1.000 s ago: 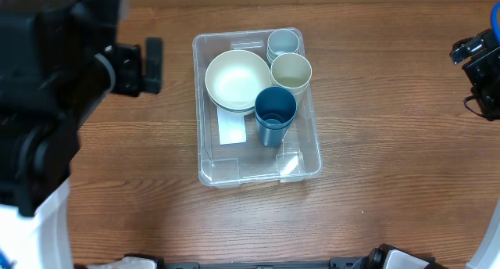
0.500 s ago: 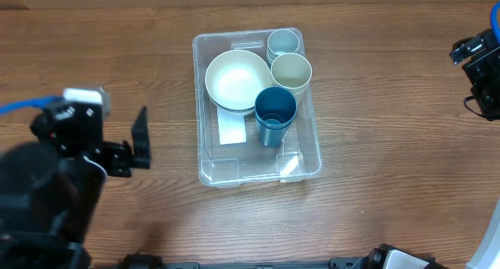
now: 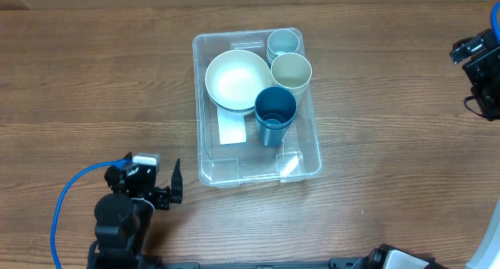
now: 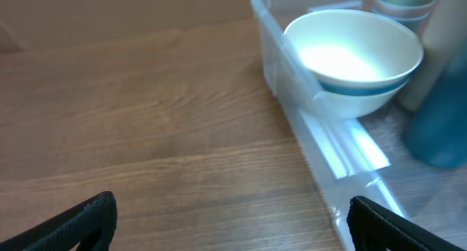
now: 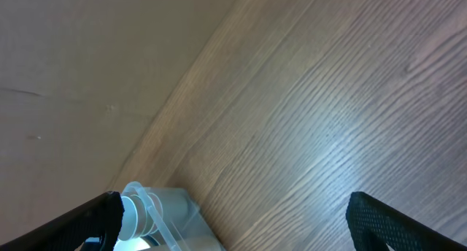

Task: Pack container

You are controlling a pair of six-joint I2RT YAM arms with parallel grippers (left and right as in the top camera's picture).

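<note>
The clear plastic container sits mid-table. Inside are a white bowl, a light blue cup, a cream cup and a dark blue cup; a white label shows on its bottom. My left gripper is open and empty, low at the front left, left of the container's near corner. In the left wrist view its fingers frame bare wood, with the container and bowl ahead right. My right gripper is at the far right edge, open and empty.
A brown wall runs along the table's back edge. A blue cable loops from the left arm at the front left. The container's corner with the light blue cup shows in the right wrist view.
My left arm has swung down from the left middle of the table to the front left, ending low beside the container's near left corner. The right arm and the container's contents have not moved.
</note>
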